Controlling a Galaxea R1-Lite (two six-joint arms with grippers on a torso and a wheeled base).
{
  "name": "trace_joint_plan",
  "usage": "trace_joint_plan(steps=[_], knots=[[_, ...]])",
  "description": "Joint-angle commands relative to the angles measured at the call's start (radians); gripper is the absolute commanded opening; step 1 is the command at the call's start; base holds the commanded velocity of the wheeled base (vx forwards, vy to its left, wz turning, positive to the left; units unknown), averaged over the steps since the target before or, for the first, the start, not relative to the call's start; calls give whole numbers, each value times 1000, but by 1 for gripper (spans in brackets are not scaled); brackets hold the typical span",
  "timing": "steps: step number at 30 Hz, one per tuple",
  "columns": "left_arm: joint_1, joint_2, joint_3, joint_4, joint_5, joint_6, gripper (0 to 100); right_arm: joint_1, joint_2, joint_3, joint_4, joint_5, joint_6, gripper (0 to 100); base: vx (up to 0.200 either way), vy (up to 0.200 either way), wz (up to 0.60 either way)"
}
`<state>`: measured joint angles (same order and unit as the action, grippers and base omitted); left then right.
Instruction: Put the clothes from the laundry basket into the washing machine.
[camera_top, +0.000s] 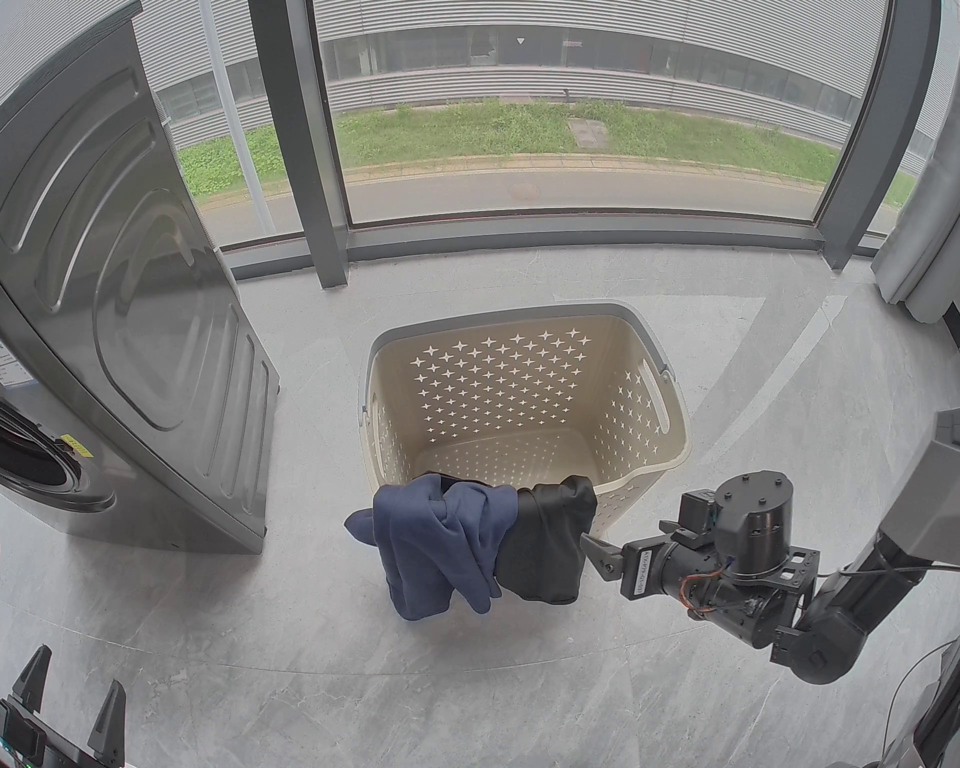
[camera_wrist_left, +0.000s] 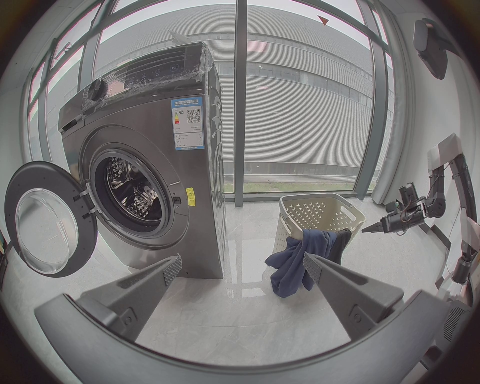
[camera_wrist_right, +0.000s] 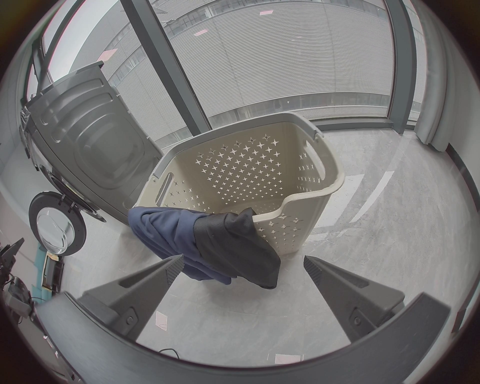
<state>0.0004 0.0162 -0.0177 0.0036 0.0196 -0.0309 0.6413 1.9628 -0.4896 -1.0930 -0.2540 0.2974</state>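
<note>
So the laundry basket (camera_top: 640, 345) sits on the grey floor (camera_top: 480, 690) in front of the big window (camera_top: 590, 110), with the washing machine (camera_top: 130, 300) off to its left. It's a cream plastic basket with star-shaped holes.

Two pieces of clothing hang over the near rim and spill down the outside. The blue garment (camera_top: 435, 545) is on the left and the black garment (camera_top: 545, 550) is on the right, touching it and partly tucked under it. The bottom of the basket looks bare from the head camera.

The right gripper (camera_top: 592, 552) is low down on the right side of the basket and points at the black garment. Its fingers are spread apart with nothing between them. The tip is just beside the cloth, but I can't tell if it's actually touching.

The left gripper (camera_top: 78, 672) is down in the near-left corner, well away from the basket. Its fingers are apart too and it holds nothing.

From the left wrist camera, the washer's round door (camera_wrist_left: 47, 225) is swung wide open and the drum (camera_wrist_left: 132, 192) is visible. I can't see any clothes in the part of it that shows. A curtain (camera_top: 925, 230) hangs at the far right.
</note>
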Motion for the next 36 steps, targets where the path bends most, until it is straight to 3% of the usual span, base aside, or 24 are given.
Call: trace_joint_plan(steps=[1, 21, 36], knots=[[1, -13, 16, -1, 0, 2, 100, 3, 107, -72, -4, -1, 3, 100, 0, 0, 0], [0, -13, 16, -1, 0, 5, 100, 1, 340, -276, -51, -14, -32, 100, 0, 0, 0], [0, -13, 16, 1, 0, 6, 100, -5, 415, -374, -94, -13, -46, 100, 0, 0, 0]])
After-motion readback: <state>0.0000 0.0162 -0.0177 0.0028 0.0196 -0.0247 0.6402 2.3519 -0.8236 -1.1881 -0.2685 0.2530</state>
